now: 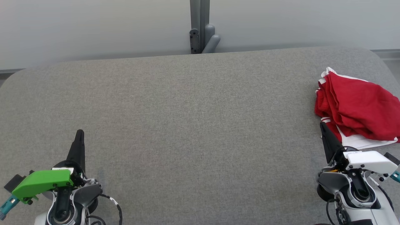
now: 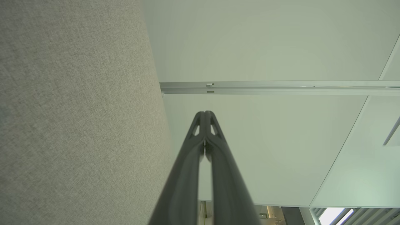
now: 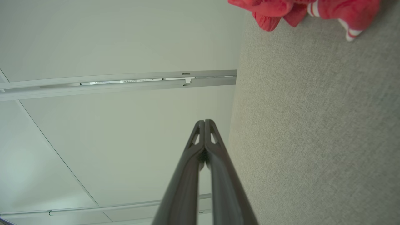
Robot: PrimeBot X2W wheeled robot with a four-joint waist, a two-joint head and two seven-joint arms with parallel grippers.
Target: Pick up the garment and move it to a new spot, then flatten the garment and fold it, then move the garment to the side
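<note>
On the far right of the counter (image 1: 187, 125) the red garment (image 1: 356, 109) lies bunched in loose layers, just beside my right end effector (image 1: 323, 125), fingers pressed together, empty. My left end effector (image 1: 80, 132), likewise closed, sits well apart, probably leaving room for flattening.

a grey fabric-covered table (image 1: 187, 109) carries a crumpled red and white garment (image 1: 356, 109) near its right edge.

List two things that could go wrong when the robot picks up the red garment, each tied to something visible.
1. The red garment lies bunched at the right end of the grey table; a clumsy pull might drag it off.
2. The right tool is shut close beside it and may pinch several folds, hindering flattening.
</note>
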